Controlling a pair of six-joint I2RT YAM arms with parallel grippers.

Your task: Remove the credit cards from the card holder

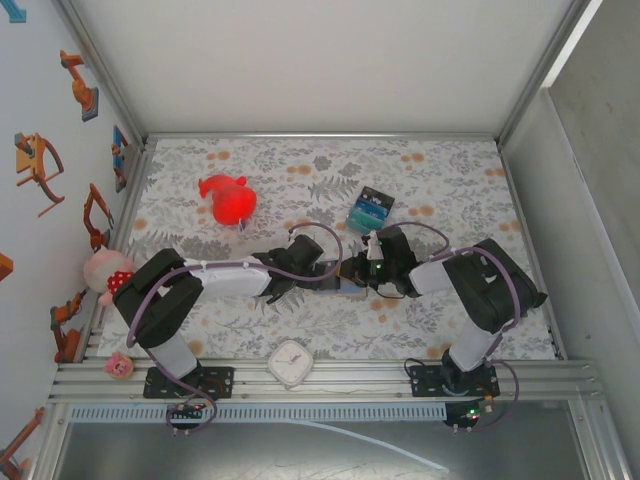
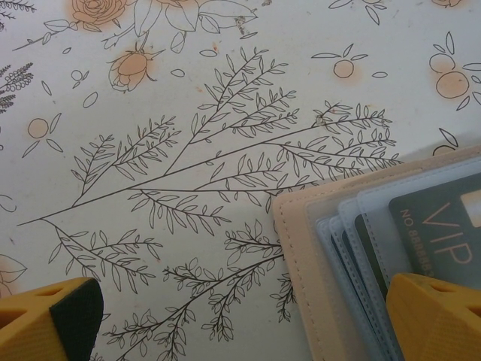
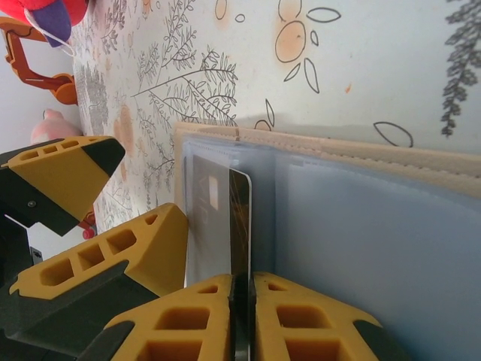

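Lower edge of the left wrist frame: the left gripper [image 2: 248,301] stands spread wide, one yellow finger over the flowered counter [image 2: 188,113], the other over the clear sleeves of the open tan holder [image 2: 297,248] at lower right. Whether that finger bears on the holder cannot be told.

In the right wrist frame the holder lies open across the middle. At bottom centre the right gripper [image 3: 242,301] is pressed together on the edge of a dark card [image 3: 240,218], most of which seems to sit inside its sleeve.

The draw looks barely begun. It is likely to go best as a straight, flat pull along the sleeve's mouth, with no twist. The left finger should pin the holder so it does not drag along. The bite is narrow, so a firm pinch matters, or the card may slip.
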